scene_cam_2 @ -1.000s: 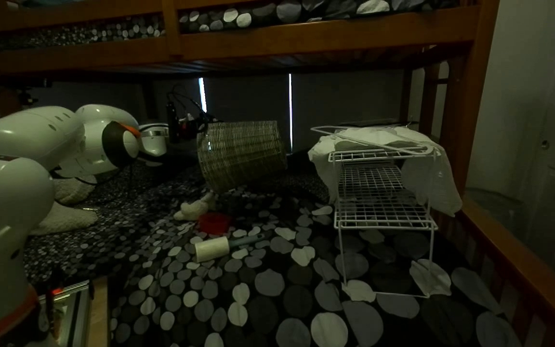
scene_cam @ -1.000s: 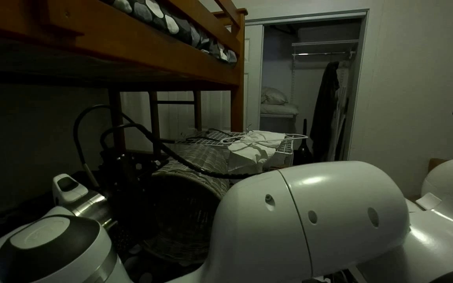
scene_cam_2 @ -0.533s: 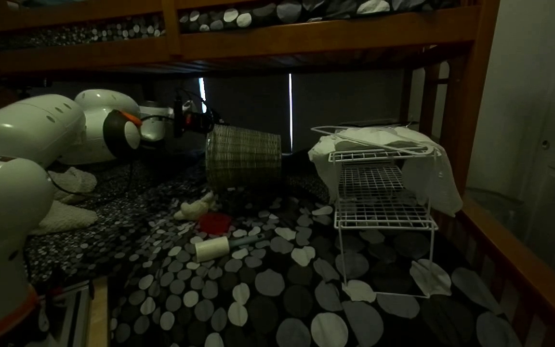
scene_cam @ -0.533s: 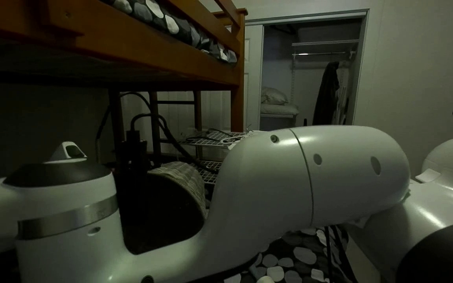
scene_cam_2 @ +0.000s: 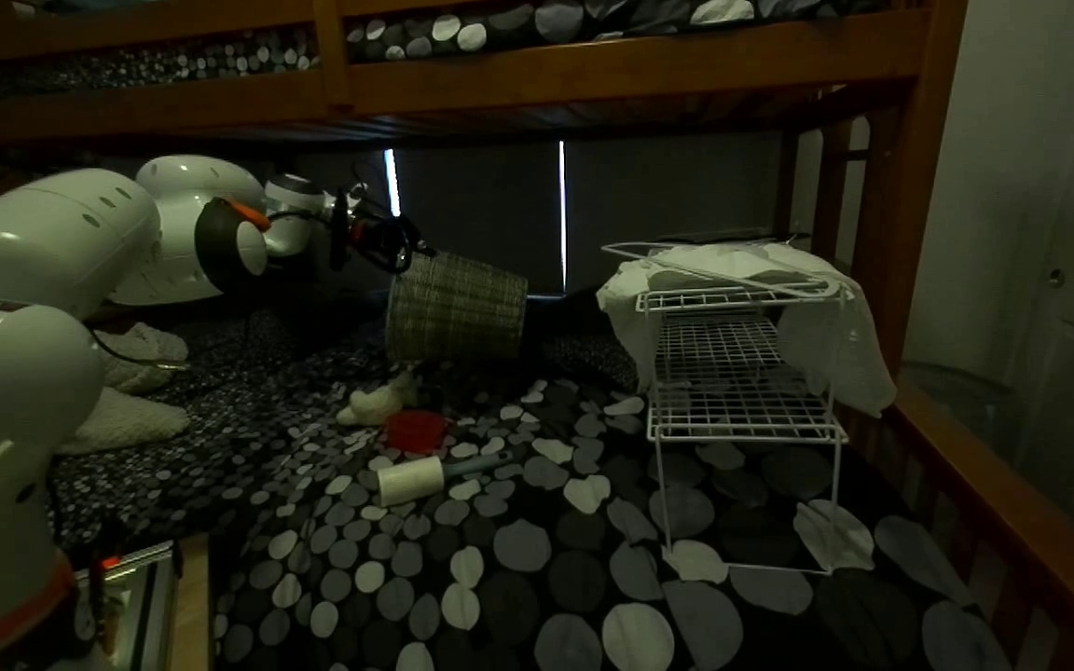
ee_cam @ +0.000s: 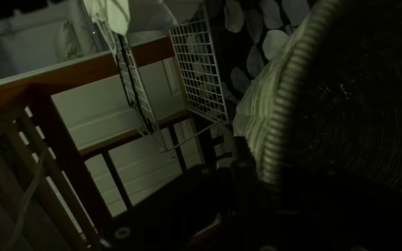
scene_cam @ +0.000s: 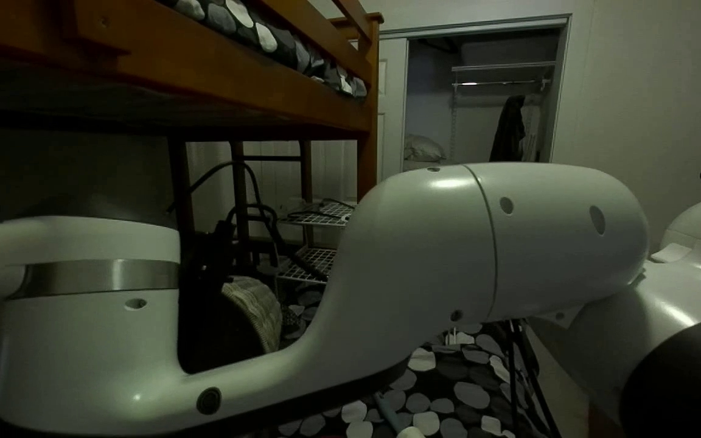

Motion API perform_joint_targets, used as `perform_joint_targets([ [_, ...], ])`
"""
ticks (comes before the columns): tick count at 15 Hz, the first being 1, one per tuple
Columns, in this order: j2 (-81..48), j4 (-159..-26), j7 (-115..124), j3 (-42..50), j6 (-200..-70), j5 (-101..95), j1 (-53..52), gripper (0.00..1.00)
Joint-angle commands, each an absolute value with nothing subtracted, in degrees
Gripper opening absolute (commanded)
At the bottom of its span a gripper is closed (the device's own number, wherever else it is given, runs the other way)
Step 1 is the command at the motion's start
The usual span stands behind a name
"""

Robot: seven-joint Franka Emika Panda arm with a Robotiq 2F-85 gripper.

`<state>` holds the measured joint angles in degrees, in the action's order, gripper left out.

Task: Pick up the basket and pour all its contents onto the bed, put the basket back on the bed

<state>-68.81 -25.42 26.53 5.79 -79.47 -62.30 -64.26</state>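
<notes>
The woven basket (scene_cam_2: 462,308) hangs tilted, nearly on its side, low over the bed (scene_cam_2: 518,596) in an exterior view; I cannot tell whether it touches the cover. It also shows partly behind the arm in an exterior view (scene_cam: 259,307). My gripper (scene_cam_2: 423,250) is at the basket's upper rim. In the wrist view the braided rim of the basket (ee_cam: 281,118) runs between the dark fingers of the gripper (ee_cam: 265,165), which is shut on it. The basket's visible inside is dark and shows only weave. A white soft object (scene_cam_2: 378,403), a red object (scene_cam_2: 416,431) and a white-headed roller (scene_cam_2: 411,481) lie on the bed.
A white wire rack (scene_cam_2: 742,373) with white cloths (scene_cam_2: 835,345) stands on the bed right of the basket. The upper bunk rail (scene_cam_2: 630,75) runs above the arm. White towels (scene_cam_2: 131,419) lie near the robot's base. A post (scene_cam: 367,161) stands at the bunk's end.
The basket has moved down and tilted differently, with the gripper still on its rim. The hand now slopes down toward the basket, and the arm's elbow has risen. The objects on the bed have not moved.
</notes>
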Motion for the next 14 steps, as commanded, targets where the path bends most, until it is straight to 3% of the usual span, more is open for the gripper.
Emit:
perform_joint_targets([
  [1,-68.5,-25.6,28.6,7.9,-79.1,-58.6,-64.8,0.03],
  [2,-68.5,-25.6,29.0,8.1,-78.9,-57.5,-64.8,0.11],
  [3,-68.7,-25.7,28.8,8.2,-79.0,-57.3,-64.8,0.11],
  [4,-68.8,-25.8,28.8,8.3,-79.0,-57.2,-64.8,0.03],
  [14,-59.7,-24.0,42.4,6.5,-81.2,-38.4,-60.6,0.03],
])
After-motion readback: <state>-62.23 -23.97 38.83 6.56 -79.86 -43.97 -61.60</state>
